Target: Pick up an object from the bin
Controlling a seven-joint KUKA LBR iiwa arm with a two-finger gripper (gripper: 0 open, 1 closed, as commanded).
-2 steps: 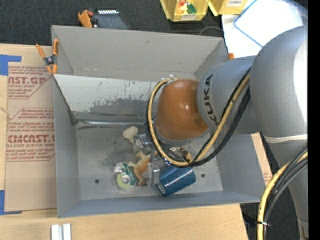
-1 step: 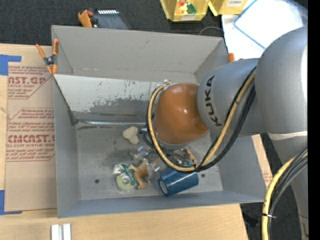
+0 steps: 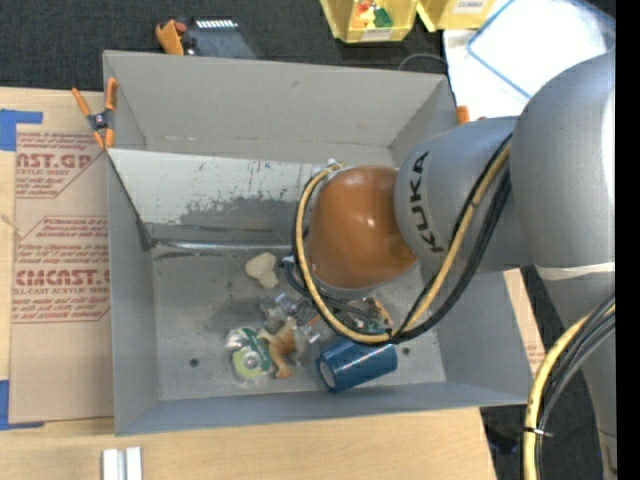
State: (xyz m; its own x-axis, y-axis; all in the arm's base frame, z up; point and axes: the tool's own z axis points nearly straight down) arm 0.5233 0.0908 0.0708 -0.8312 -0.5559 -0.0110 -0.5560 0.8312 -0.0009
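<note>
In the camera view the grey bin (image 3: 130,298) takes up the middle of the frame, and the arm (image 3: 470,198) comes in from the right, its thick grey body crossing the bin's right wall. At its end sits a rounded orange cover (image 3: 350,223), ringed by black and yellow cables (image 3: 305,268), and it hangs over the right centre of the bin floor. The gripper (image 3: 298,306) points down beneath that cover, at the cover's lower left edge, and most of it is hidden. I cannot tell how far open it is, nor whether it has hold of anything. Just below it, in the lower middle of the floor, lies a small heap (image 3: 280,338) of mixed bits, some metal and some brownish, too small to name one by one. A round green and white piece (image 3: 247,365) lies at the left end of that heap. To the right of the heap, near the front wall, a dark blue can (image 3: 357,363) lies on its side, partly under the cables. A pale beige lump (image 3: 262,266) sits apart from the heap, higher in the frame and just left of the cover. The gripper is nearest to the heap, between the lump and the can, though which piece it is over cannot be made out.
</note>
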